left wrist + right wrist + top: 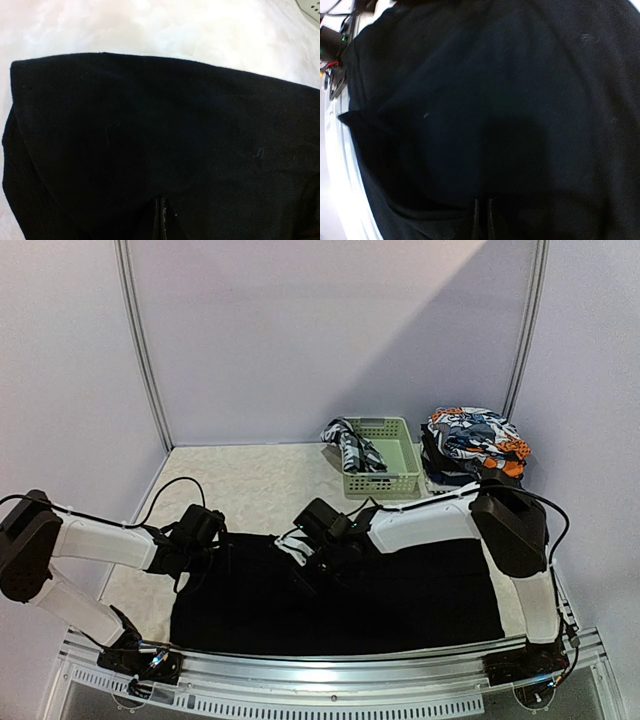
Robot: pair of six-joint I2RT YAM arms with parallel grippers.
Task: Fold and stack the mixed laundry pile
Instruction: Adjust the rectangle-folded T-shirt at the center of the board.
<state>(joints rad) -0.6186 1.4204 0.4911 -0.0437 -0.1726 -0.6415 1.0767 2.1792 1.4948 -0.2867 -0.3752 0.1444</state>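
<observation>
A large plain black cloth (400,590) lies spread flat across the near half of the table. My left gripper (218,543) sits at its far left corner. In the left wrist view the fingers (162,217) are pressed together with the black cloth (150,125) pinched between them. My right gripper (312,572) is down on the cloth left of the middle, well in from the far edge. Its jaws (484,217) are almost together on a fold of the black cloth (495,100). A black-and-white checked shirt (350,445) hangs over the basket's left side. Orange-blue-white printed pieces (475,435) sit stacked at the back right.
The pale green slotted basket (400,485) stands behind the right arm's forearm. A metal rail (330,665) runs along the near table edge, with both arm bases on it. Slanted frame poles (145,350) rise at the back corners. The cream tabletop (250,485) shows behind the cloth.
</observation>
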